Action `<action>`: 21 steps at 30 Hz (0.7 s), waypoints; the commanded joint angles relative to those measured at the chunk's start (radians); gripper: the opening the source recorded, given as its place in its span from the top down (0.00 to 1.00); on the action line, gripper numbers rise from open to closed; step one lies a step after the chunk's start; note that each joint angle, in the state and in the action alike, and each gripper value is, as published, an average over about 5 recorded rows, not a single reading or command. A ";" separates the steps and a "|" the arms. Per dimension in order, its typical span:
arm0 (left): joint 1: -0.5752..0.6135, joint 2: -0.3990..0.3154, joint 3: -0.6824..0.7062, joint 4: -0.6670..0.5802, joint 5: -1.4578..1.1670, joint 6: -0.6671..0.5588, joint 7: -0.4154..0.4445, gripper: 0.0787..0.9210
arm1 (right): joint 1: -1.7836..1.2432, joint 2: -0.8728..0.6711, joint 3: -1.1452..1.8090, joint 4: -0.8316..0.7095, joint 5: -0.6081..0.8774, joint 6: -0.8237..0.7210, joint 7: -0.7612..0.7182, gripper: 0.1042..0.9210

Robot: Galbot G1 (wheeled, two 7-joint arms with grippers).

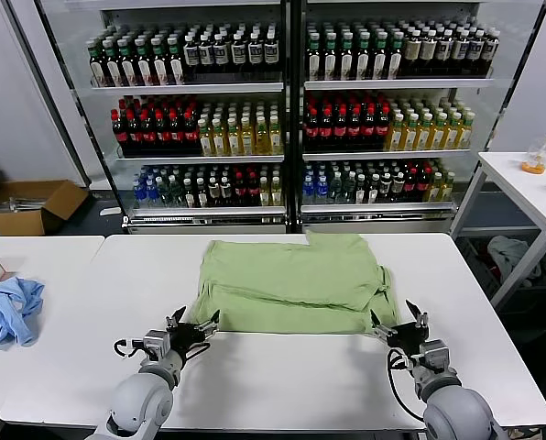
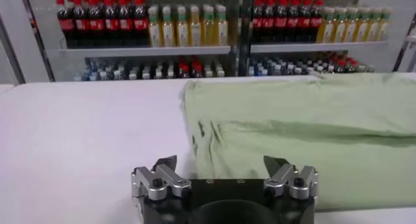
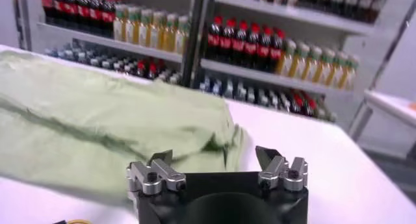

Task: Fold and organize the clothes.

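Lying folded on the white surface [image 1: 282, 376], the polo shirt [image 1: 291, 284] has the left pincer [image 1: 194, 324] and right pincer [image 1: 399, 323] at its near corners. Both wrist views show jaws spread wide, gripping nothing.

Bright, even overhead light; soft shadows; wrist views slightly blurred

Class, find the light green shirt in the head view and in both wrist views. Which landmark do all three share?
Head view: green shirt lies folded mid-table, between both grippers.
Left wrist view: shirt fills the table just beyond the left gripper.
Right wrist view: shirt spreads beyond the right gripper.
Shared landmark: bottle shelves.
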 commanded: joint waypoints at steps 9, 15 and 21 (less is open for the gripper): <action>-0.004 0.002 0.011 0.027 -0.019 0.024 0.016 0.37 | 0.041 0.015 -0.058 -0.042 0.136 -0.076 0.040 0.40; 0.015 0.006 0.009 -0.001 -0.033 0.021 0.027 0.57 | 0.033 0.000 -0.057 -0.030 0.156 -0.076 0.033 0.59; 0.056 0.017 0.002 -0.062 -0.040 0.018 0.034 0.78 | -0.021 -0.036 -0.027 0.027 0.162 -0.072 0.031 0.80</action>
